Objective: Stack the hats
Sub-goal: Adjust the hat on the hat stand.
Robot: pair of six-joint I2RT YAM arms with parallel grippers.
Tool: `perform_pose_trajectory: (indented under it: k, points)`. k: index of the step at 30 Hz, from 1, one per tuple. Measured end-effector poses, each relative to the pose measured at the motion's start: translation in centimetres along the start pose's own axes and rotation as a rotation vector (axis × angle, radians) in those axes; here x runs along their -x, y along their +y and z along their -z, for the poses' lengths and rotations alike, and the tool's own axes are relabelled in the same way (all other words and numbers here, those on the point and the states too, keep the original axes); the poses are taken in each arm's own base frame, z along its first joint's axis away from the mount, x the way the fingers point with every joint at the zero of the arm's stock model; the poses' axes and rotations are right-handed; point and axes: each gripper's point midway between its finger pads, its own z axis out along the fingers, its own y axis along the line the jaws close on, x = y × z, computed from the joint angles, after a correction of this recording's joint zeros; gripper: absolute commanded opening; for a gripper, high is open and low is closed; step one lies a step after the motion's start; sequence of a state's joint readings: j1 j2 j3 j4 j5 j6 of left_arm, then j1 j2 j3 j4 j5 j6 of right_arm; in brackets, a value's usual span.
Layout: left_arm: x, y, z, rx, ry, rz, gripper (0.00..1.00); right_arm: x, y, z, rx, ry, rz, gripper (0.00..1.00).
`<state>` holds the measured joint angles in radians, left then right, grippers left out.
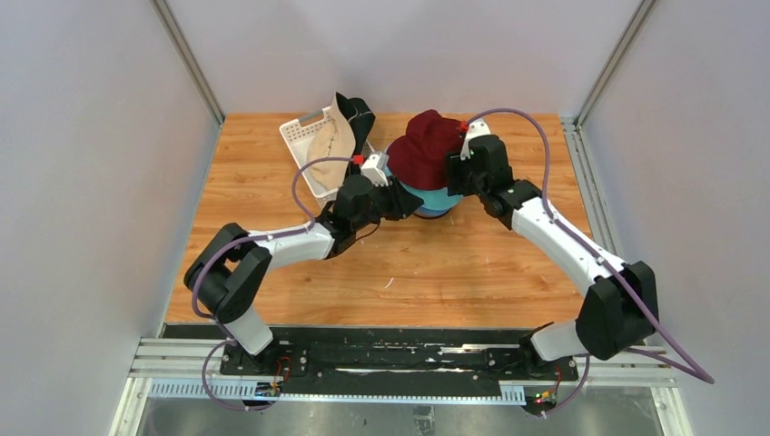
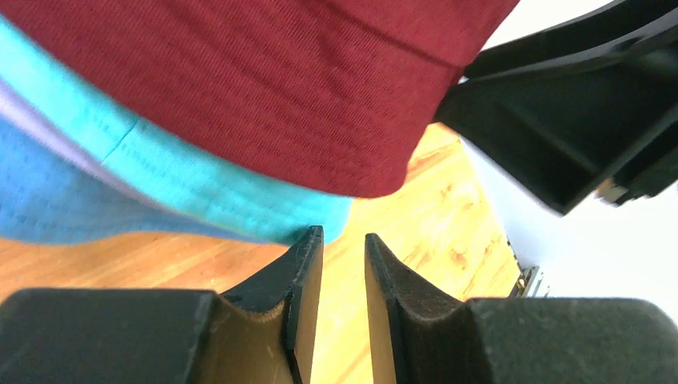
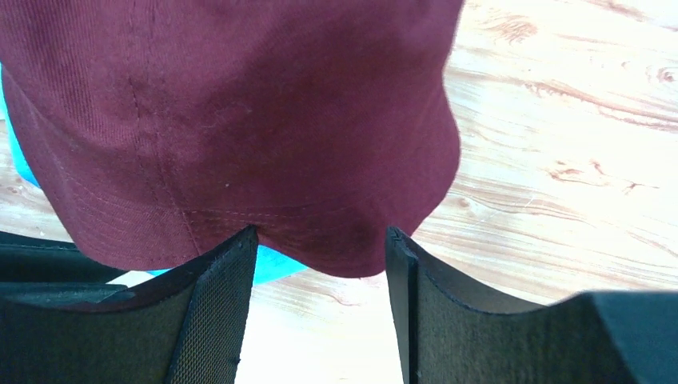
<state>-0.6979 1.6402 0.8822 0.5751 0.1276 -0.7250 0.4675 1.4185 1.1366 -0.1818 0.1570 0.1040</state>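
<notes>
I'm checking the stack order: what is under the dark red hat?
Directly under the dark red hat is the teal hat, then a thin edge of the lavender hat, then the blue hat. Beneath those, only a thin black edge shows.

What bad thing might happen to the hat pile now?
1. The edge of the dark red hat hangs between the open tips of the right gripper. If that gripper pulls back and snags the brim, the hat might slide off the pile.
2. The left gripper is open, right by the brim of the teal hat. A small bump there could push the lower hats sideways and make the pile crooked.
</notes>
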Motion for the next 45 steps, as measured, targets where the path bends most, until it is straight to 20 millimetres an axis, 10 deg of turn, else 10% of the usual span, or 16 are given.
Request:
perform_pose_trajectory:
  k: [7, 11, 16, 24, 45]
  points:
    - [0.7, 0.7, 3.9, 0.074, -0.038, -0.012, 0.34, 2.9, -3.8, 3.7, 0.004, -0.102, -0.122, 0.59]
    - [6.8, -2.3, 8.7, 0.078, -0.224, -0.047, 0.41, 3.2, -7.4, 5.8, -0.006, -0.155, -0.243, 0.59]
    - [12.5, -3.7, 12.4, 0.084, -0.404, -0.060, 0.44, 1.6, -5.4, 5.8, 0.117, -0.132, -0.309, 0.59]
    - [11.1, -0.3, 9.3, 0.171, -0.309, -0.120, 0.44, -2.6, -3.0, 4.5, 0.247, -0.063, -0.411, 0.59]
    - [11.5, 3.7, 1.2, 0.211, -0.237, -0.250, 0.44, -1.5, -2.3, 2.4, 0.306, -0.111, -0.425, 0.58]
